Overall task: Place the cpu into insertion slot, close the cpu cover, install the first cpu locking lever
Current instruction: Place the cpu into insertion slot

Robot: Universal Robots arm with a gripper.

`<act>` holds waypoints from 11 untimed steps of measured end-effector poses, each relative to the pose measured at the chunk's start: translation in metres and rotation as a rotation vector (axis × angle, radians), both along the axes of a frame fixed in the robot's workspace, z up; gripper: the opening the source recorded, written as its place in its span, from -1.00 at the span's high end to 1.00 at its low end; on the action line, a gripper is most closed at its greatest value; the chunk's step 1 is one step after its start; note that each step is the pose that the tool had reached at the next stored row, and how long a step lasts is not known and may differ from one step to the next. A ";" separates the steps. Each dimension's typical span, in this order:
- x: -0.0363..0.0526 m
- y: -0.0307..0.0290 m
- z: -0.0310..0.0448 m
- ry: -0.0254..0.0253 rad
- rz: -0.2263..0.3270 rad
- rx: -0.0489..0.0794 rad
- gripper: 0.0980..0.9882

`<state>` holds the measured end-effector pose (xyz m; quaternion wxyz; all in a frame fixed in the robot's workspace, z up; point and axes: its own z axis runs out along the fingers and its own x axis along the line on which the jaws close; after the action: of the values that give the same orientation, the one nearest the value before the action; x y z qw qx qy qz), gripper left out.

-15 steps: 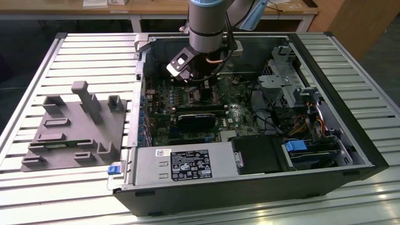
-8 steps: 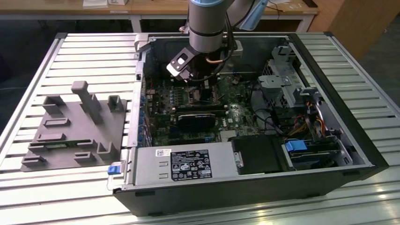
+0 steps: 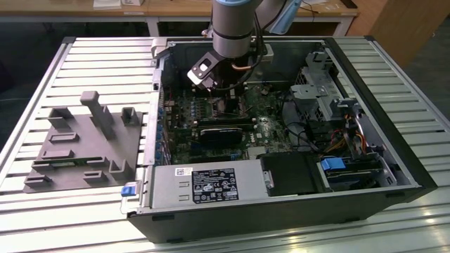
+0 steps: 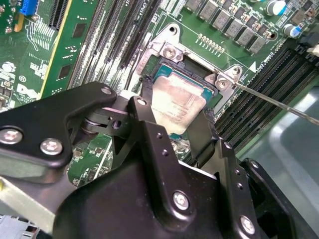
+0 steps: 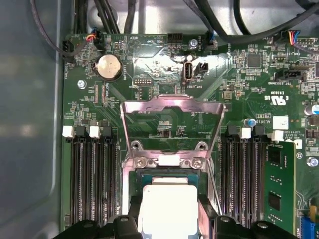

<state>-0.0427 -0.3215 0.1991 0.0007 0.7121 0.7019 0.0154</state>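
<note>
The tool [image 4: 177, 107] clenches the cpu [image 5: 169, 209] by two opposite edges at its socket [image 5: 169, 161]; the cpu cover [image 5: 172, 105] stands raised, clear. In the exterior view, it hangs near the case's [image 3: 414, 174] 12 o'clock wall.

Robotics lab, open computer case [image 3: 281, 219] on slatted metal table [image 3: 91, 58], wooden workbench [image 3: 176, 8] behind
</note>
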 end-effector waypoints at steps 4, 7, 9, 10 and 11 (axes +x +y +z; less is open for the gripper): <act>0.0000 0.0000 -0.0002 0.0000 0.000 0.010 0.03; 0.0000 -0.0002 -0.0015 0.0001 0.000 0.010 0.03; 0.0000 -0.0002 -0.0023 0.0002 -0.001 0.010 0.03; 0.0000 -0.0002 -0.0028 0.0001 -0.001 0.010 0.03; 0.0000 -0.0002 -0.0032 0.0002 -0.002 0.009 0.03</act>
<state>-0.0428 -0.3218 0.1959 -0.0028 0.7127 0.7012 0.0187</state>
